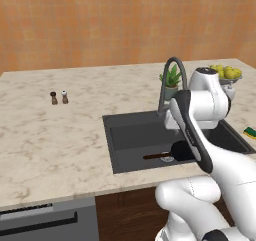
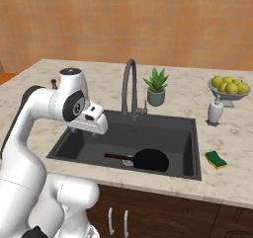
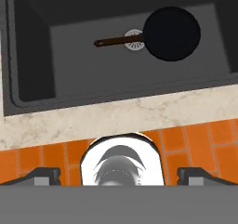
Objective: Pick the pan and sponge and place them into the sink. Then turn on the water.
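While the pan (image 2: 150,160) lies in the sink (image 2: 185,133), the hand (image 3: 118,176) hangs empty, fingers spread wide.
Arm bent above the basin's front edge, camera facing down; sponge (image 2: 216,159) on the bench right of the sink.

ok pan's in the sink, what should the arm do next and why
Probably swing right toward the sponge and line up above it. The pan already lies in the sink, its handle across the drain, while the sponge sits on the counter right of the basin. The hand is open and empty, and no water runs from the tap.
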Tool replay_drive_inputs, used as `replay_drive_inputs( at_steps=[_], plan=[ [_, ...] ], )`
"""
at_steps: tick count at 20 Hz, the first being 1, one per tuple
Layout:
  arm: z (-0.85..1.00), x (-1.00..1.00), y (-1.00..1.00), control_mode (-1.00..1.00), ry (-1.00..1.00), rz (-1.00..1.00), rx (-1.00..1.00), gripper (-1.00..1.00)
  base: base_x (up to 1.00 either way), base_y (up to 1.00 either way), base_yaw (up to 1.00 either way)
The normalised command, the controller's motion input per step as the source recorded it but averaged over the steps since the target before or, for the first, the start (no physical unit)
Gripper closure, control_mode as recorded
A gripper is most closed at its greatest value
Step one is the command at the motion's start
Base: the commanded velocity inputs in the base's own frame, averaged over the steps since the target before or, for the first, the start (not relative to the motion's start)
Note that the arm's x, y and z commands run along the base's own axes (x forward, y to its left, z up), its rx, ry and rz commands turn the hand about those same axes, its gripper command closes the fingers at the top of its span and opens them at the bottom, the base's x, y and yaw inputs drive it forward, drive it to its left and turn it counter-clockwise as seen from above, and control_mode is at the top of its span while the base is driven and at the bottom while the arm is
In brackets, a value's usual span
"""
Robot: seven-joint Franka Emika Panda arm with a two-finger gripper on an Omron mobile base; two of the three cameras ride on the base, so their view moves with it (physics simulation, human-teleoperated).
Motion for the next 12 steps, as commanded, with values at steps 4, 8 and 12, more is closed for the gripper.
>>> replay_drive_inputs(
  at_steps=[4, 8, 12],
  plan=[
    [0.0, -0.35, 0.0, -1.0, -0.06, 0.04, -0.01, -1.0, 0.0, 0.0, 0.0],
    [0.0, -0.34, 0.0, -1.0, -0.06, 0.01, -0.01, -1.0, 0.0, 0.0, 0.0],
    [0.0, -0.31, 0.0, -1.0, -0.04, 0.0, 0.0, -1.0, 0.0, 0.0, 0.0]
  ],
)
